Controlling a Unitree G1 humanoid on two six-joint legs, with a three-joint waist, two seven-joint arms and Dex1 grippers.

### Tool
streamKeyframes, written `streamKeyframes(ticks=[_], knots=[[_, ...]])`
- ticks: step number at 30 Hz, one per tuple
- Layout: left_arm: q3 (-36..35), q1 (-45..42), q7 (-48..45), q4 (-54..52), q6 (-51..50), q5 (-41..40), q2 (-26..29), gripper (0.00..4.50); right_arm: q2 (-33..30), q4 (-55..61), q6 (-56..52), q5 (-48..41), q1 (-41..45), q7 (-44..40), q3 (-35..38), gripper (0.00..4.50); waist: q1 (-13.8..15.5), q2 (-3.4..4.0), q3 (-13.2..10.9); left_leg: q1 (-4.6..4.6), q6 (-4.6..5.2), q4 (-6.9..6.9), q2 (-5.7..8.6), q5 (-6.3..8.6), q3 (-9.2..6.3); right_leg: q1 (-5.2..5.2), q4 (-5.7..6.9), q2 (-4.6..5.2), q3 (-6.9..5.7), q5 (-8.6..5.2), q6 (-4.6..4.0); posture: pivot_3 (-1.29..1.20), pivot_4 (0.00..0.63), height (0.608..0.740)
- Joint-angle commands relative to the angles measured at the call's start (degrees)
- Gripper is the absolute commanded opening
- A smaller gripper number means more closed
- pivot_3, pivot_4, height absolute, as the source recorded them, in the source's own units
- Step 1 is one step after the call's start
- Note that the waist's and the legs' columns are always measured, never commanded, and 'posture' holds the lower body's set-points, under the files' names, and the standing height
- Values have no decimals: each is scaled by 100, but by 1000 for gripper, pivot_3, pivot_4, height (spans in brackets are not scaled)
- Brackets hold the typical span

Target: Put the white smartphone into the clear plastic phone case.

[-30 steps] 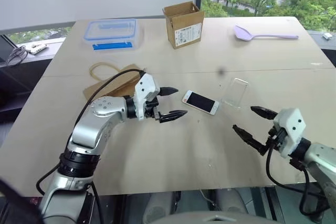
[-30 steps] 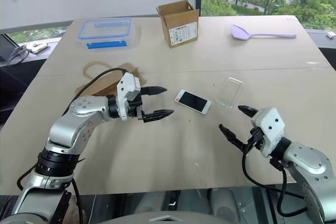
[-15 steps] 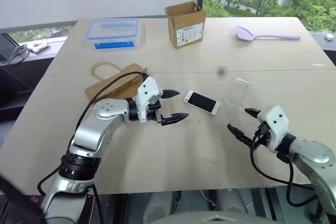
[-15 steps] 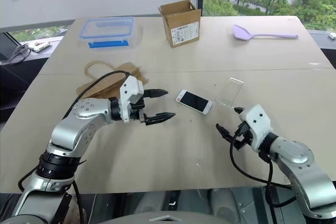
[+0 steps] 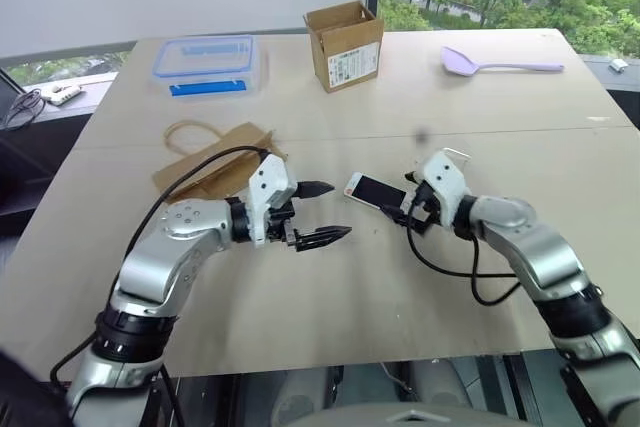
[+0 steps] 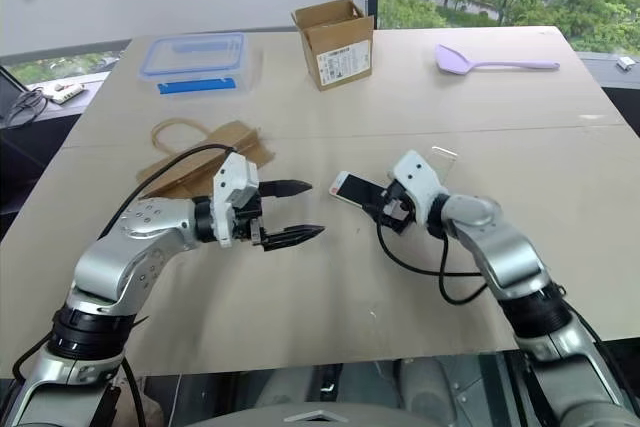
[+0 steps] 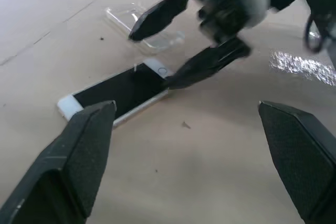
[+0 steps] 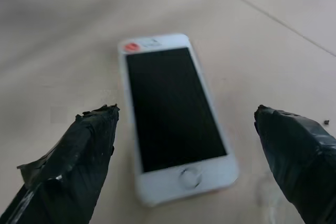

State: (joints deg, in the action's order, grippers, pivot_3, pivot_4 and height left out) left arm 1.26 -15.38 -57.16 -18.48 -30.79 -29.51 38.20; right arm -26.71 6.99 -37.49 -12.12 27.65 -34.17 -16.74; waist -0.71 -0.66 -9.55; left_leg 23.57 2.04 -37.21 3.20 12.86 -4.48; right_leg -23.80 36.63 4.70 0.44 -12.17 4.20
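my right pincer [image 8: 184, 145] spread wide over white smartphone [image 8: 173, 111], grasping nothing. left pincer [image 5: 325, 212] also spread, empty. risk: flat phone skids twd clear case [image 7: 144, 22] if tips land uneven.

Head stereo above; wrist close-ups

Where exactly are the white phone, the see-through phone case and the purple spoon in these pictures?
white smartphone [image 8: 173, 108]: right wrist view, middle of its black screen.
clear plastic phone case [image 7: 137, 20]: left wrist view, on its flat transparent back.
purple spoon [image 5: 462, 61]: left eye view, on its bowl at the table's far right.
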Motion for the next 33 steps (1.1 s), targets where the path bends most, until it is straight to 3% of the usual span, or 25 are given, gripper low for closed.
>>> streamKeyframes(ticks=[1,10,13,18,20,27,33], knots=[[-412,407,56,-336,62,-162,129,4427,119,-570,12,16,364,-491,-181,4500,-5,0,0,0,0,0,0,0,0,0,0,1,0,0,0,0,150,740],[-917,1584,333,-638,497,-57,100,4427,570,-1865,435,355,1040,-1197,-523,4500,-147,2,0,-22,-1,13,-4,1,10,1,7,-4,20,3,-5,0,150,740],[-962,1774,423,-752,545,-68,57,4427,646,-2326,618,605,1100,-1314,-665,4500,-174,-2,3,-70,0,33,-5,2,27,26,8,-2,37,-7,-29,0,150,740],[-1000,1847,548,-831,568,-94,36,4500,669,-2662,834,814,1045,-1506,-679,2953,-167,-4,11,-90,-1,36,-29,1,32,29,14,-26,40,1,-42,0,150,740],[-993,1815,580,-830,556,-109,47,4500,634,-2575,845,813,997,-1562,-624,2947,-166,-3,12,-91,-2,36,-32,0,32,29,16,-31,41,2,-44,0,150,740],[-761,1381,643,-680,487,-86,13,4500,-13,-581,538,397,97,-1949,-323,2947,-21,-2,11,-75,-5,41,-25,3,33,26,5,-20,39,13,-24,0,150,740],[-396,815,458,-370,421,-61,-49,4500,-1099,1515,-137,161,-1592,-1734,286,2947,99,-2,10,-59,-11,55,-22,8,28,25,-19,-13,30,11,-19,0,150,740]])
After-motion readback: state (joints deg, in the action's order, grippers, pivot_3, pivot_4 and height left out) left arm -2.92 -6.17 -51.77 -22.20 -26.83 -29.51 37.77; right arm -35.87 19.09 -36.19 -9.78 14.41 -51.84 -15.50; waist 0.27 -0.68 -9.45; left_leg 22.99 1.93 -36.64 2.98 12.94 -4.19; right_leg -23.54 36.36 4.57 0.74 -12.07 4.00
